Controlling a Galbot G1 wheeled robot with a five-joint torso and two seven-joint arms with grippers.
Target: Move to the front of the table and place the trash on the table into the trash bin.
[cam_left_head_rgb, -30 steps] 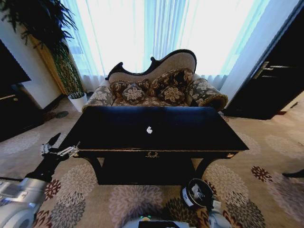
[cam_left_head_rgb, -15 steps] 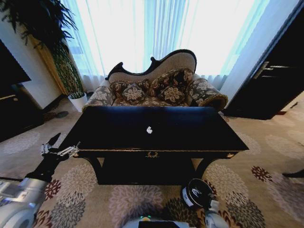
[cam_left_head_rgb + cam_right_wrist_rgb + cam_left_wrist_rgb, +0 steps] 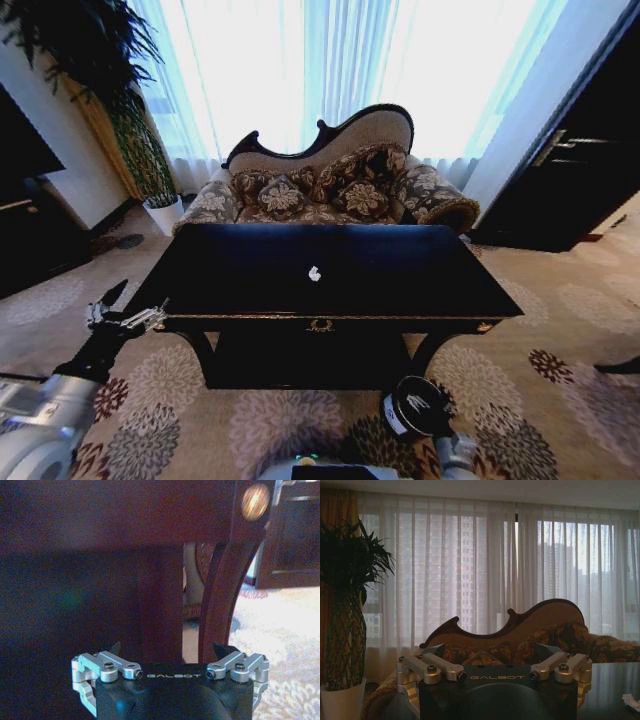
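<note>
The glossy black table (image 3: 400, 280) stands right in front of me, with its gold emblem (image 3: 320, 325) on the front rail. One small white scrap of trash (image 3: 314, 273) lies near the middle of the top; it also shows as a white scrap (image 3: 632, 701) at the edge of the left wrist view. The trash bin (image 3: 415, 406), dark with a white label, sits on the carpet below the table's front right. My left gripper (image 3: 125, 315) hovers open off the table's left front corner, empty (image 3: 490, 651). My right gripper (image 3: 168, 649) is open and low, facing a curved table leg (image 3: 220, 590).
A patterned sofa (image 3: 330, 185) stands behind the table under the curtained window. A white plant pot (image 3: 163, 212) with a tall plant is at the back left. A dark door stands at the right (image 3: 580, 170) and a dark cabinet at the left (image 3: 30, 225). Flowered carpet lies around the table.
The right arm at the bottom edge of the head view has risen beside the bin. The left arm, the table and the scrap have not moved.
</note>
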